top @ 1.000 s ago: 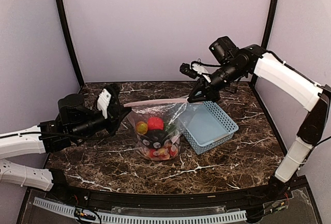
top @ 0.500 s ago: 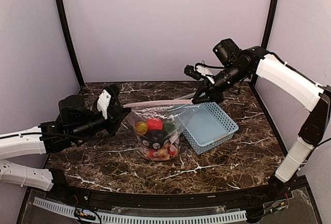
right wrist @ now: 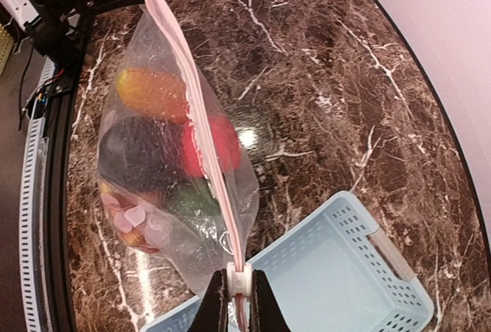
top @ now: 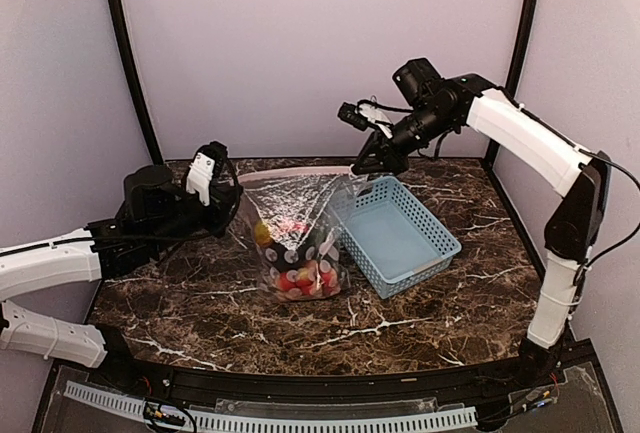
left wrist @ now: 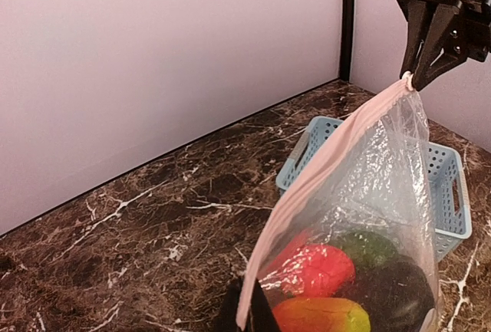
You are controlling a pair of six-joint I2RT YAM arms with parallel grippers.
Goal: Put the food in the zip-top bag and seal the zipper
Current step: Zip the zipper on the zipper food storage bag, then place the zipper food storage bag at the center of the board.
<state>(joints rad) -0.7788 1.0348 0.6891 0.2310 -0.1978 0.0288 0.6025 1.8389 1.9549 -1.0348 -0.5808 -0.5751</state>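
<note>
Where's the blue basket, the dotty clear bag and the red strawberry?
Light blue lattice basket (top: 398, 240): top view, bare floor.
Clear dotted plastic bag (left wrist: 387, 152): left wrist view, lower right.
Red toy strawberry (left wrist: 311, 268): left wrist view, low, right of centre.

Dark marble table (top: 450, 305), light blue basket (top: 415, 268) resting on it

The scene is lit brightly and evenly from above by soft, diffuse light, and only faint shadows are made out on the dark marble table (top: 420, 303) around the zip-top bag (top: 295, 243). A white patch of glare is seen on the table in the right wrist view, and small sparkles are thrown off the bag's crinkled plastic in the left wrist view. The top view is rendered slightly soft, and the left gripper (left wrist: 244, 310) is left dark and unfocused at the lower edge of the left wrist view.
</note>
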